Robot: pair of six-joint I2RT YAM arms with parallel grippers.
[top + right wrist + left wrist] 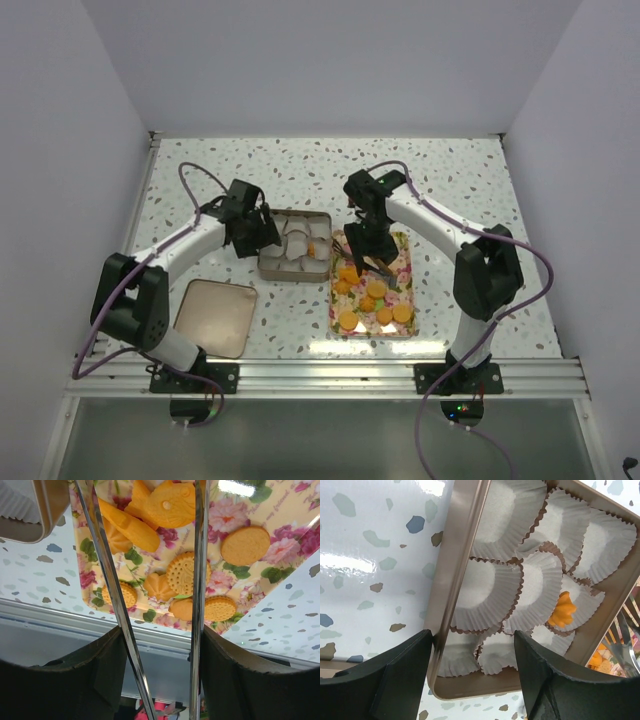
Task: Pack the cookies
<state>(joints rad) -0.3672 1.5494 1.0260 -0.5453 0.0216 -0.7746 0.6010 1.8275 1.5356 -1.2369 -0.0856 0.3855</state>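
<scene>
L gripper (472, 652) wide open, empty, over tin's (455, 575) left edge. R gripper (160, 640) clamped on tongs (107, 580) above tray (408, 262). Cookies (245, 545) mostly on tray, nr desk's (470, 190) front edge; one in paper cup (581, 596) in tin.

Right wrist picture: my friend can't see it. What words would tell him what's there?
Shiny metal tongs, gripped in the right claw, reach over a flowery tray of orange cookies, some round, one fish-shaped. The corner of a tin shows at the top left.
</scene>
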